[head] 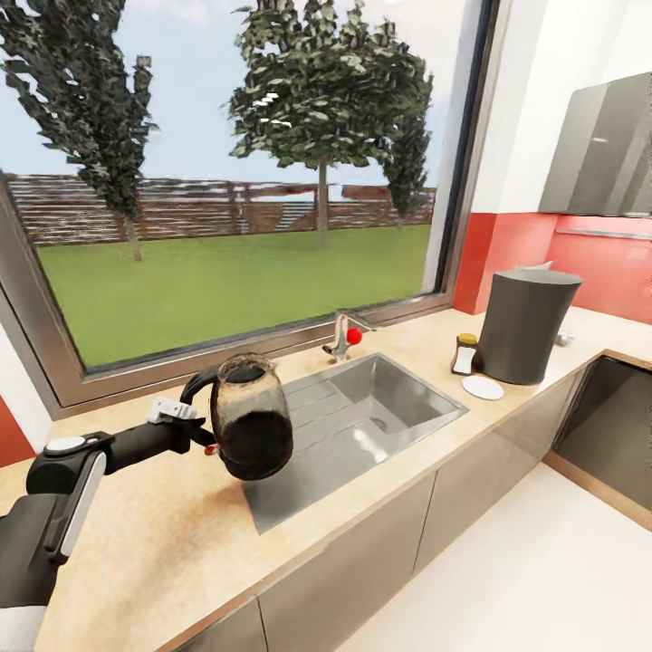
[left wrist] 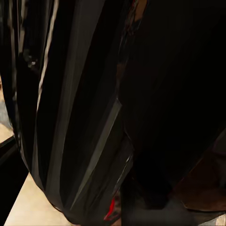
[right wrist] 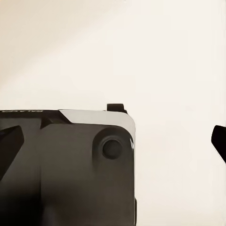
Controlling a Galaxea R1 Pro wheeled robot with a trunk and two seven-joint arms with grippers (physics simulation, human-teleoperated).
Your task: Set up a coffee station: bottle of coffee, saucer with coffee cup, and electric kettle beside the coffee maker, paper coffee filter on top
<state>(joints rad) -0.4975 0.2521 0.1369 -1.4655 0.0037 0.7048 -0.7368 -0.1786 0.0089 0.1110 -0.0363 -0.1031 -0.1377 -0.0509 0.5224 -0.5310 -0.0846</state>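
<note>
Kettle (head: 249,418) hangs in the air over the table (head: 154,552), held by its handle in the left gripper (head: 201,426), whose fingers are clenched on the handle. It sits just beside the near-left corner of the sink (head: 362,426), partly over the drainboard edge. Its long axis is tilted, the open top leaning up and away toward the window (head: 226,172), the rounded base toward the table's front edge. In the left wrist view the dark kettle body (left wrist: 94,108) fills nearly everything. Beyond the sink's far end stands the coffee maker (head: 525,321), with the bottle of coffee (head: 465,354) and the saucer (head: 483,388) just beside it; bare table lies between sink and saucer. The right fingers' state cannot be told.
</note>
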